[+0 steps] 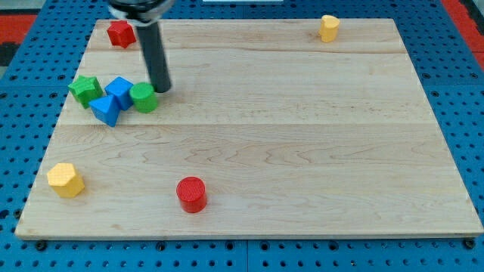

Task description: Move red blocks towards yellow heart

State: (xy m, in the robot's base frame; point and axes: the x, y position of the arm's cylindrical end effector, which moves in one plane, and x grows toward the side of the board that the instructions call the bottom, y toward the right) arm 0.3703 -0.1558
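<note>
A red star-shaped block (120, 33) lies at the board's top left corner. A red cylinder (191, 194) stands near the view's bottom, left of centre. The yellow heart (328, 28) sits at the top edge, right of centre, far from both red blocks. My tip (162, 89) rests on the board just right of and touching or nearly touching a green cylinder (144, 98). It is below and to the right of the red star and well above the red cylinder.
A green star (85, 89), a blue cube (119, 90) and a blue triangle (106, 110) cluster with the green cylinder at the left. A yellow hexagon (66, 180) sits at the bottom left. The wooden board (302, 151) lies on a blue pegboard.
</note>
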